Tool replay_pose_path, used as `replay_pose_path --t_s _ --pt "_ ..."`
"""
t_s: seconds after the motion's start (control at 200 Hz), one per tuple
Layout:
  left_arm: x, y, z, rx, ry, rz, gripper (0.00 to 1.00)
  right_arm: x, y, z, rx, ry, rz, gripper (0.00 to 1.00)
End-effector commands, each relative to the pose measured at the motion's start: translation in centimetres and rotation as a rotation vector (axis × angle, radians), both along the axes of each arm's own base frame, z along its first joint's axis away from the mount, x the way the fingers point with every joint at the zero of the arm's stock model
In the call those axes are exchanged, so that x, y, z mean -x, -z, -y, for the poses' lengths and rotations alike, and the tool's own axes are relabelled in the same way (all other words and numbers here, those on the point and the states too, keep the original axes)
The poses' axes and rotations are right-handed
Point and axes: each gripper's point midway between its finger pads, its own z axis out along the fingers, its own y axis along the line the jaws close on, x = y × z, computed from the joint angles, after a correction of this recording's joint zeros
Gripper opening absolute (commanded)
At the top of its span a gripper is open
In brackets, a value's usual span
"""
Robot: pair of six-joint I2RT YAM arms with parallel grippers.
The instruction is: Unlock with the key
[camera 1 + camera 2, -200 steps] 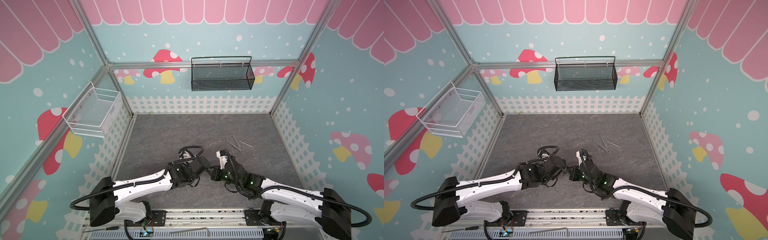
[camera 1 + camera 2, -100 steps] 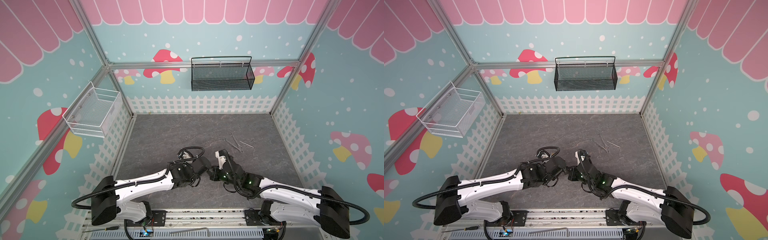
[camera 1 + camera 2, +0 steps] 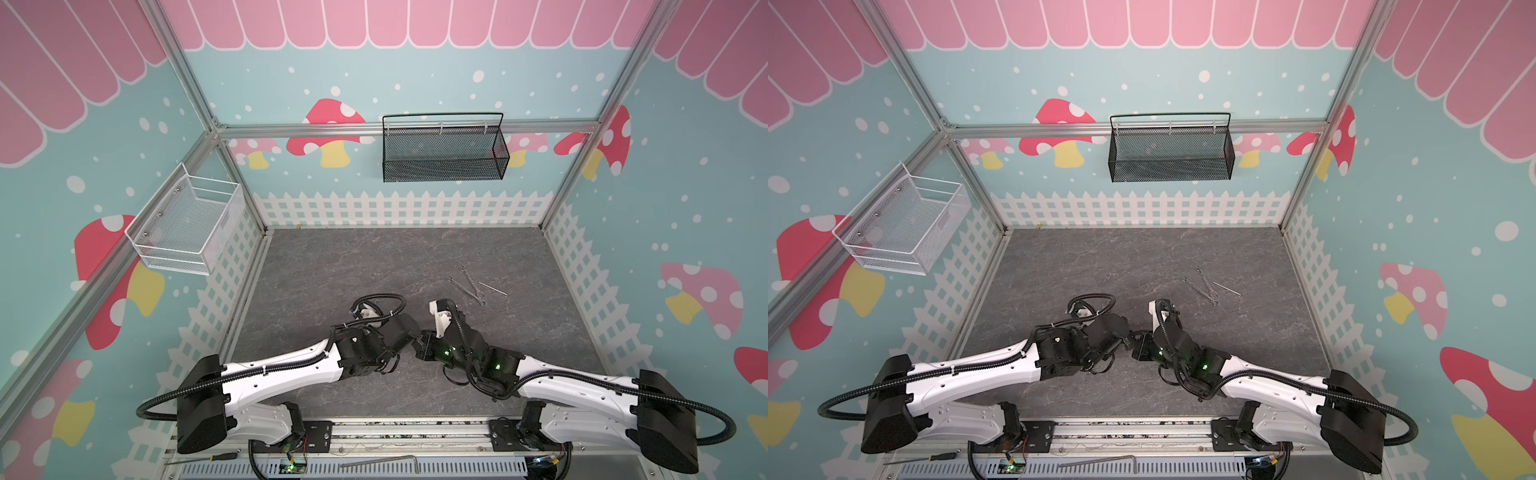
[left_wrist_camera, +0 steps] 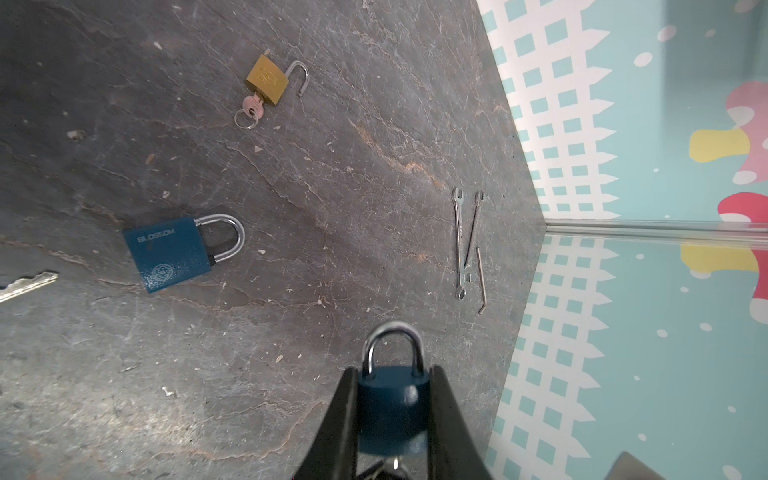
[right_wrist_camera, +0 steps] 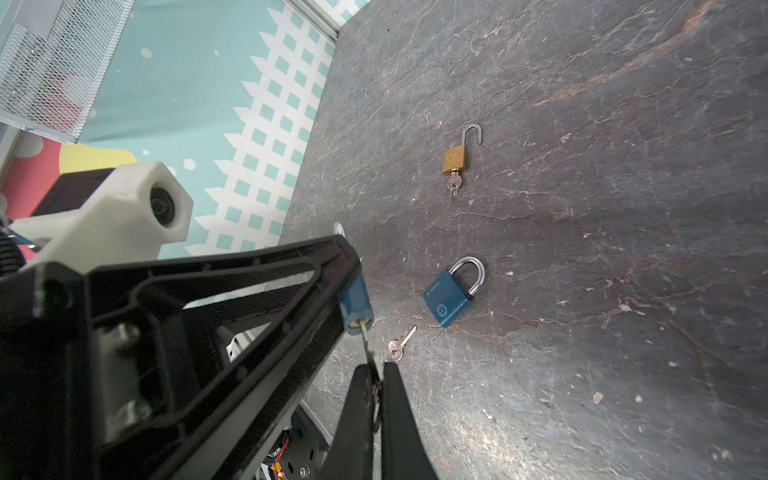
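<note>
Starting leftward: what has the left gripper (image 4: 392, 376) got?
– Its fingers, narrowly parted, clamp the small blue padlock (image 4: 394, 409), lifted off the table (image 4: 249, 353).
– And the right gripper (image 5: 377, 370)?
– Pinched tight on the key (image 5: 365, 338), at three o'clock of the padlock in both top views; the blade's long axis runs three-to-nine, tip seemingly inside the padlock's base.

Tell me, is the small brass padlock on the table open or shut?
Open: the small brass padlock has its steel shackle swung out, one end free of the body, a key in the keyhole.
</note>
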Motion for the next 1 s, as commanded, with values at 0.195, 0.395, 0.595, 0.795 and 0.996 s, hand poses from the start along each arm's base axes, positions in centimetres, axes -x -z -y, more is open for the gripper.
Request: replay_pose_path --t_s 0.195,0.395,0.595,0.795,0.996 --pt "2.7 -0.5 2.7 -0.036 0.161 -0.021 0.00 0.1 -6.9 -1.6 -0.199 -0.041 0.111 0.00" --pt "3.7 -0.3 3.0 -0.079 0.188 -0.030 0.00 -0.1 -7.6 -1.5 -0.196 -0.041 0.140 0.00" --pt "5.1 -0.8 4.3 -0.046 0.255 -0.037 0.00 -0.8 -7.2 -0.8 -0.169 -0.007 0.162 0.00" --pt "5.9 -1.0 5.6 -0.002 0.306 -0.043 0.00 -0.9 -8.6 -0.7 -0.190 -0.018 0.190 0.00" --pt "5.6 -1.2 4.9 0.025 0.283 -0.008 0.00 -0.2 -9.9 -0.6 -0.275 -0.056 0.166 0.00"
